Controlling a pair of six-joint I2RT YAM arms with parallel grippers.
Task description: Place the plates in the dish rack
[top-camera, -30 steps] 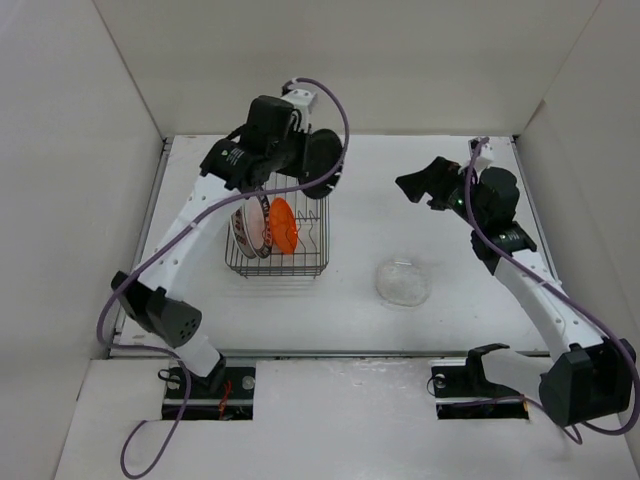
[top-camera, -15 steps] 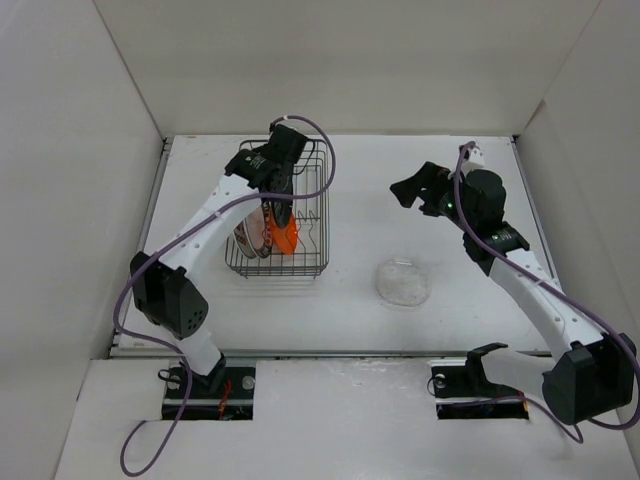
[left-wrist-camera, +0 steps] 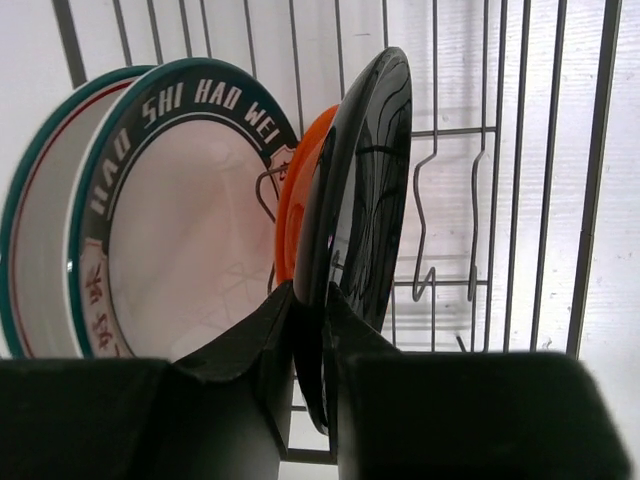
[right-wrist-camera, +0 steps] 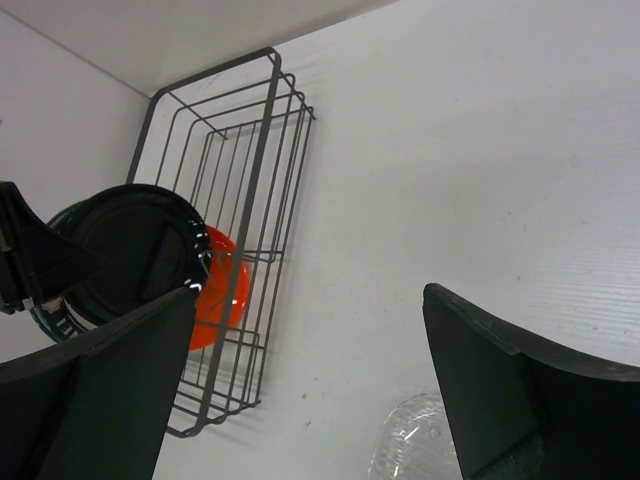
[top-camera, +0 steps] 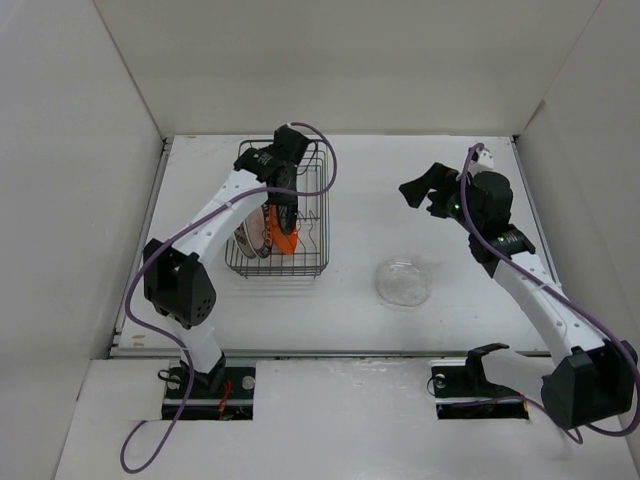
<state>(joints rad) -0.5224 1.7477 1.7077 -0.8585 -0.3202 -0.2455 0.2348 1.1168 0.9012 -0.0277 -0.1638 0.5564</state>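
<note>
My left jaws are pinched tight on the black plate (left-wrist-camera: pixel 360 200). They stand it in the dish rack (top-camera: pixel 312 240), right beside the orange plate (left-wrist-camera: pixel 300 190) and two patterned plates (left-wrist-camera: pixel 180 230). My right jaws are wide and hold nothing. Only the clear glass plate (top-camera: pixel 403 282) is left, lying on the counter (top-camera: pixel 300 310).

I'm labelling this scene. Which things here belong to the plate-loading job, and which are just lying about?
Job: black wire dish rack; glossy black round plate; plain orange plate; white plate with lettered dark-green rim; second white green-rimmed plate; clear glass plate.
Just there: purple arm cables; white table.
</note>
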